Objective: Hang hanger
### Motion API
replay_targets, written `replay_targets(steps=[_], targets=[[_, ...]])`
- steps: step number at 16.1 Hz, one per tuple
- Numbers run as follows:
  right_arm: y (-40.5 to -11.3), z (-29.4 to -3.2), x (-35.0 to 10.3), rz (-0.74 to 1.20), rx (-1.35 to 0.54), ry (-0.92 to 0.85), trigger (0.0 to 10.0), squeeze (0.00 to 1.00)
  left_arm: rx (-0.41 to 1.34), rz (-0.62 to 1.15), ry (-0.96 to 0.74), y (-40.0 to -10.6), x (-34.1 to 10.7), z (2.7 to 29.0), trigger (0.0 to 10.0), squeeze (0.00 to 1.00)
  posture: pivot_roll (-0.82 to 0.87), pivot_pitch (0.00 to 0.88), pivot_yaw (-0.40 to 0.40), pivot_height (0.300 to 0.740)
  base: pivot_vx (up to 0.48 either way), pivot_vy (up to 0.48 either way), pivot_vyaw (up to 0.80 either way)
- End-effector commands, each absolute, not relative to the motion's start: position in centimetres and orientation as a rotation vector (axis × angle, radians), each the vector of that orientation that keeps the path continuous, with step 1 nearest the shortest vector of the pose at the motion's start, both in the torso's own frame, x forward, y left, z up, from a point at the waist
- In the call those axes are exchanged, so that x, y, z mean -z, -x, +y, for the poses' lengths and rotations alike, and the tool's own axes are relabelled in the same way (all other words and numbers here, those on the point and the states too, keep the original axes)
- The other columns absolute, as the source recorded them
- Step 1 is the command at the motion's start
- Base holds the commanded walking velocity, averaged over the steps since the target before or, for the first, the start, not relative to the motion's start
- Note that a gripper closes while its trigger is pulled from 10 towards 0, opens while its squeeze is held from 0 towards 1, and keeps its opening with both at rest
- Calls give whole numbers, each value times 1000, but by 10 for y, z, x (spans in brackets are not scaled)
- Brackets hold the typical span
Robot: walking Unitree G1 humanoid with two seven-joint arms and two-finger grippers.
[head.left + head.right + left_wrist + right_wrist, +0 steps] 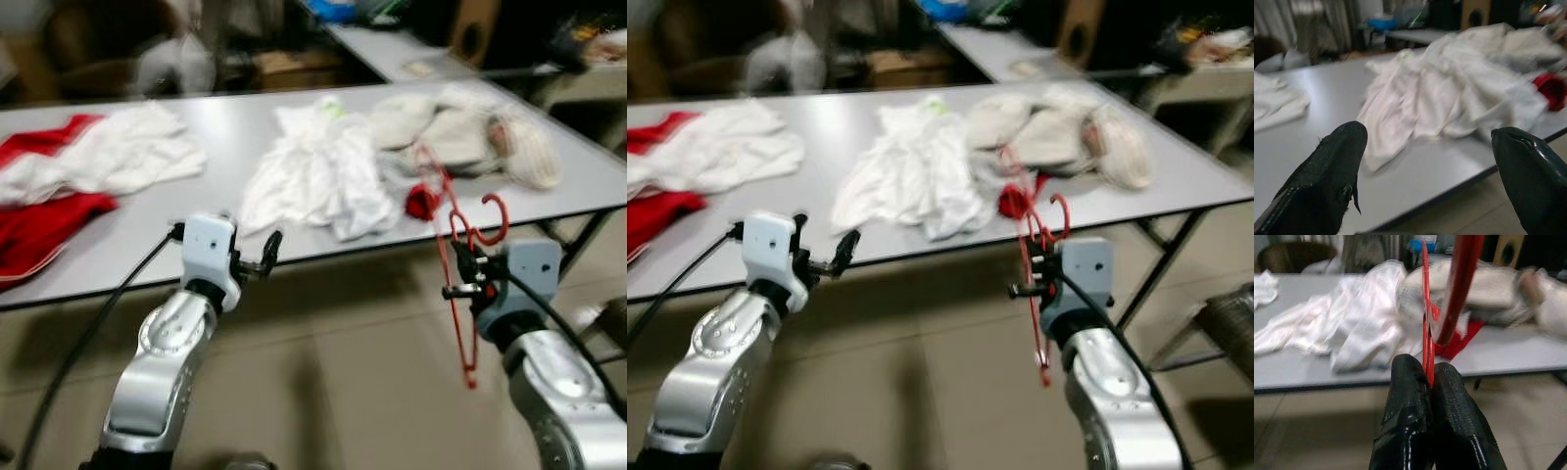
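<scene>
Grey surface ahead, strewn with clothes. Your right end effector pinches the red hanger below the surface's near edge, long axis upright; left end effector spread, empty.

Grey table — white clothes, red garment.

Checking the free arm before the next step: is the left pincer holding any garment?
No. The left pincer stands open, its fingers spread apart above the table's near edge, short of the white garment.
</scene>
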State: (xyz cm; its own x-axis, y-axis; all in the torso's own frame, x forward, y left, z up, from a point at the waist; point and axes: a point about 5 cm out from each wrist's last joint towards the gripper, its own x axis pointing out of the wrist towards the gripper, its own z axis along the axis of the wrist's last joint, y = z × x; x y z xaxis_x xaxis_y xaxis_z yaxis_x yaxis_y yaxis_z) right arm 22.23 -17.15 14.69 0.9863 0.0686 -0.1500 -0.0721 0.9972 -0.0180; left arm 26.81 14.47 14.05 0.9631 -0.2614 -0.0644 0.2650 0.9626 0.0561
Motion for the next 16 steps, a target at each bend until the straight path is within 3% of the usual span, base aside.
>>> replay_targets(steps=[1, 5, 14, 16], targets=[[-223, -172, -152, 121, -73, 30, 10000, 0, 276, 22, -54, -272, -149, 143, 10000, 0, 21, 0, -7, 740, 0, 0, 0], [-224, -171, -153, 119, -80, 40, 10000, 0, 278, 24, -49, -272, -149, 142, 10000, 0, 21, 0, -8, 740, 0, 0, 0], [-225, -171, -154, 117, -76, 35, 10000, 0, 308, 30, -21, -270, -149, 138, 10000, 0, 19, 0, -10, 740, 289, 0, 0], [-226, -171, -156, 109, -82, 44, 10000, 0, 298, 35, 15, -270, -147, 136, 10000, 0, 20, 0, -12, 740, 0, 0, 0]])
